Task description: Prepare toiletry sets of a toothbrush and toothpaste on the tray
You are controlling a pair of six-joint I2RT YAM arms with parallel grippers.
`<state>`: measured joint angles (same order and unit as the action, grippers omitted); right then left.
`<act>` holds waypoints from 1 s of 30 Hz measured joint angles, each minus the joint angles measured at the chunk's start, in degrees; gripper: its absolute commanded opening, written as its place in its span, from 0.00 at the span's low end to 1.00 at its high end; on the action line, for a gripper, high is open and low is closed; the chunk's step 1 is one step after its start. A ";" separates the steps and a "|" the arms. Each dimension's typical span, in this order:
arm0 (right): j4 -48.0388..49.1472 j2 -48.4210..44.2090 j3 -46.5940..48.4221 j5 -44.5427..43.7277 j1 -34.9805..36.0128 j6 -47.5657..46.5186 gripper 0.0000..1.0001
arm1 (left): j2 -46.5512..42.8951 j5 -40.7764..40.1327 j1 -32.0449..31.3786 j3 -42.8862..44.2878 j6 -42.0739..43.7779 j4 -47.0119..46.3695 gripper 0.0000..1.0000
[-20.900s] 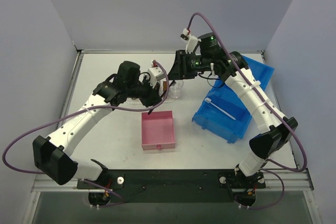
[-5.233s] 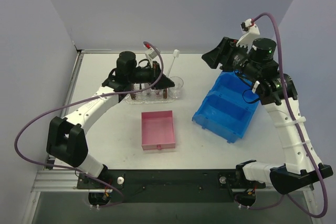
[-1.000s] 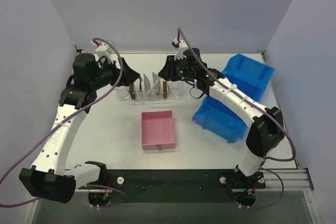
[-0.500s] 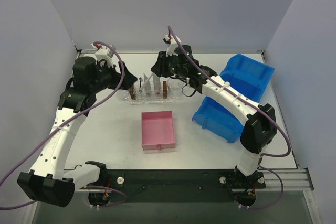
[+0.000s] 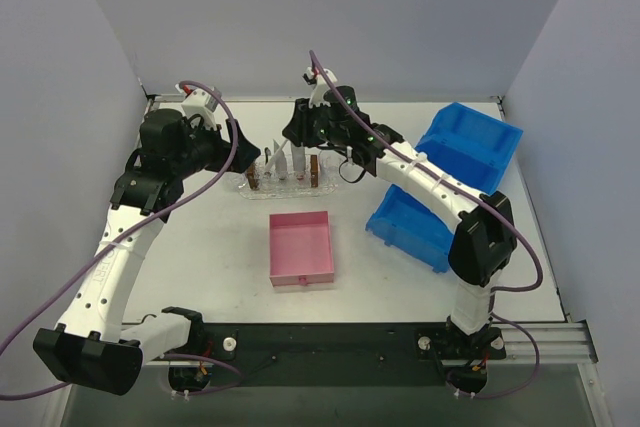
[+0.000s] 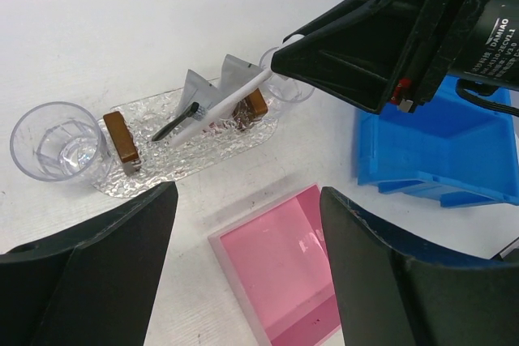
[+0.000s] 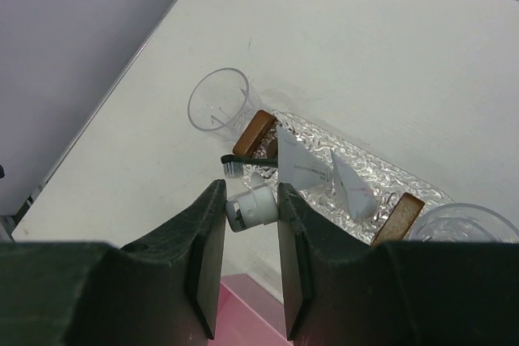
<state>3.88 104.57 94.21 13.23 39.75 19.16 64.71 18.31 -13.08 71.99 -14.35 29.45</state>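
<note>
Right gripper (image 7: 251, 207) clamps the toothbrush (image 6: 219, 107) at its handle end; left gripper (image 6: 243, 200) stands released. The toothbrush is likely light, stiff and slick, so hold it mid-handle.

This is a robot test cell in a lab. In the overhead view a left arm (image 5: 120, 237) and a right arm (image 5: 440, 187) are bolted to a metal rail (image 5: 320, 352) along the bottom edge, trailing purple cable (image 5: 237, 147). Plain grey panels (image 5: 60, 97) wall in the white table (image 5: 200, 247) at left, back and right.
</note>
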 measured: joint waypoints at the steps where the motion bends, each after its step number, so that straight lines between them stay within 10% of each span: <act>1: 0.00 0.20 0.11 0.00 0.00 0.00 0.00 | 0.00 -0.07 0.00 0.00 0.00 0.00 0.81; 30: 1.62 2.21 3.06 -2.34 0.31 -0.13 0.00 | 0.00 -0.11 0.00 -0.02 0.02 0.09 0.82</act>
<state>5.50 106.78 97.27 10.90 40.05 19.03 64.71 18.20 -13.08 71.96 -14.33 29.54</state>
